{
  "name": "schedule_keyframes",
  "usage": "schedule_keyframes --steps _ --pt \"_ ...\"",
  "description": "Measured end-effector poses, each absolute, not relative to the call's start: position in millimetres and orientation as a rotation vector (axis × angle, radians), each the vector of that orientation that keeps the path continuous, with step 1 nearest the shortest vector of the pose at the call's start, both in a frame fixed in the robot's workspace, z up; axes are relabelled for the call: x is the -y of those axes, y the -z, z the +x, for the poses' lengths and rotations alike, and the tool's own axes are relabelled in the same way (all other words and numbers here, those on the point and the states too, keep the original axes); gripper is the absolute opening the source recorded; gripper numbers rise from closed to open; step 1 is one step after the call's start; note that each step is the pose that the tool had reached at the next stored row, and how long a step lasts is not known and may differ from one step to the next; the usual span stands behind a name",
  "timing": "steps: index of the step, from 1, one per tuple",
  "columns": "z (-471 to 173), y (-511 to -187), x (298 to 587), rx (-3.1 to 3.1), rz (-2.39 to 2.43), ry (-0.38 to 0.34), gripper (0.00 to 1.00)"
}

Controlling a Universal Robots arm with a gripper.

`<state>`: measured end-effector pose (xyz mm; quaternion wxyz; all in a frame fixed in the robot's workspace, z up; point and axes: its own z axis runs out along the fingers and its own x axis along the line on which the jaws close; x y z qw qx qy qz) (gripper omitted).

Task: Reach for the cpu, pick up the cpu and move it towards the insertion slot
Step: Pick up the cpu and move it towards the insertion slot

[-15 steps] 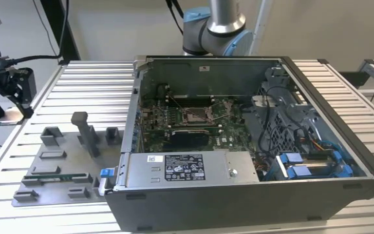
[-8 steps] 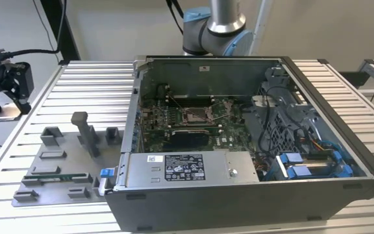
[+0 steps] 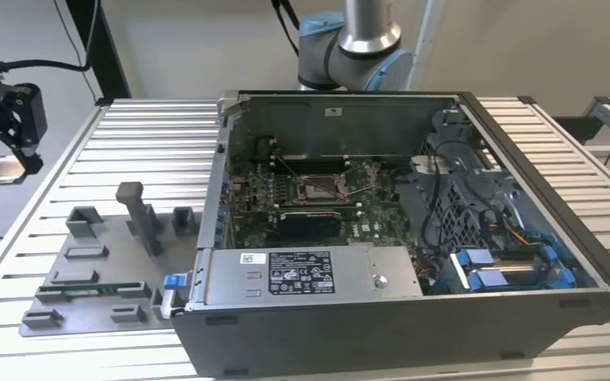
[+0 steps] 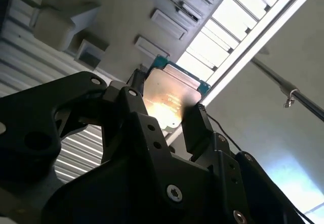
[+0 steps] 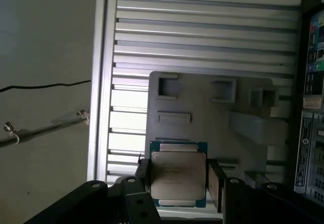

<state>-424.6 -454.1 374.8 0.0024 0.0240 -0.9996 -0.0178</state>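
At the exterior view's upper left I log: gripper (image 3: 9, 161) closed on cpu (image 5: 178, 176), fixture plate (image 3: 102, 274) near; insertion slot (image 3: 318, 187) beyond case wall (image 3: 223, 163).

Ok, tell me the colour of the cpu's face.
Silvery-grey, green-edged: the cpu shows best in the first wrist view.

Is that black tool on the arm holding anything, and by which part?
Yes. The tool holds the cpu, a small square chip, pinched by two opposite side edges with its metal face left uncovered.
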Motion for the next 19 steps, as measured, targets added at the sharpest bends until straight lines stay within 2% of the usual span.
schedule_keyframes --steps 19 --pt "-415.8 -384.8 454.1 3.135 0.075 0.056 0.00"
